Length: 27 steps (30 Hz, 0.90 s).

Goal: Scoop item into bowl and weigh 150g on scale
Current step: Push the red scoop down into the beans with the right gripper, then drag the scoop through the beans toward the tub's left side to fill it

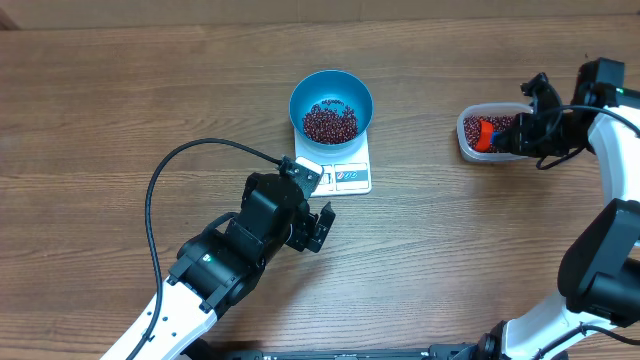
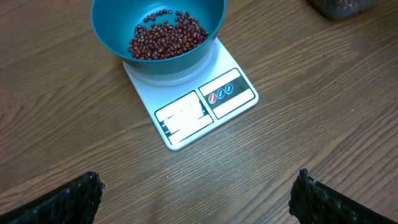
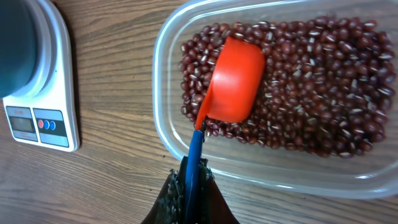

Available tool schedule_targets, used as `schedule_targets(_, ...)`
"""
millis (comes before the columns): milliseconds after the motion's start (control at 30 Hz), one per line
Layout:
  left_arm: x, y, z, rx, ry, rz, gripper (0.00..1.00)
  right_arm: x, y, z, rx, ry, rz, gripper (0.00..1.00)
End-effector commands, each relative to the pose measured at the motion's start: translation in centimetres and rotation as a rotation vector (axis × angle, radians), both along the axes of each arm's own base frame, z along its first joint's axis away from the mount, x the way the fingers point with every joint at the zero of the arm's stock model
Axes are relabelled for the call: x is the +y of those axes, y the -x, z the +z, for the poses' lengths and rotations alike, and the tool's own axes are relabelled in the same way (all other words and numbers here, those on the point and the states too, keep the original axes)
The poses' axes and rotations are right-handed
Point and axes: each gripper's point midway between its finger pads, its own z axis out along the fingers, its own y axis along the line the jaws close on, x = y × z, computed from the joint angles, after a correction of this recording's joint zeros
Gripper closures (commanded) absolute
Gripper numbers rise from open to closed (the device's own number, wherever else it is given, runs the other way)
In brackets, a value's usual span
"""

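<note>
Beans (image 1: 330, 123): one heap in the blue bowl (image 1: 299, 100), which stands on the white scale (image 1: 345, 176) at the middle of the table (image 1: 120, 80). More fill the clear tub (image 1: 463, 132), far right.
Red scoop (image 3: 235, 79): lying on the tub's beans, its blue handle clamped in the right gripper (image 3: 191, 186).
Left gripper (image 2: 196, 190): jaws wide apart, empty, near side of the scale.

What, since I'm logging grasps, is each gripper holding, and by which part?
The right gripper holds the orange scoop by its blue handle end; the left gripper, open, holds nothing.
</note>
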Motion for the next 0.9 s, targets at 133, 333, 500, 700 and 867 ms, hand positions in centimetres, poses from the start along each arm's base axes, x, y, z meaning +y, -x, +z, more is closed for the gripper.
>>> schedule_targets(133,-0.1,0.0,-0.3,0.005,-0.009,-0.015,0.0,-0.9,-0.1,-0.6,-0.003,-0.065,-0.03,0.96)
schedule_targets(333,-0.1,0.0,-0.3,0.006,-0.008,-0.015,0.01,-0.9,0.2,-0.6,0.007,-0.081,-0.035,0.96)
schedule_targets(500,-0.1,0.0,-0.3,0.006,-0.008,-0.014,0.0,-0.6,0.2,-0.4,0.002,-0.099,-0.032,0.96)
schedule_targets(700,-0.1,0.0,-0.3,0.006,-0.008,-0.015,0.01,-0.1,0.0,-0.1,-0.01,-0.13,-0.027,0.96)
schedule_targets(867,-0.1,0.0,-0.3,0.005,-0.009,-0.015,0.0,0.1,0.0,0.1,-0.013,-0.147,-0.025,0.96)
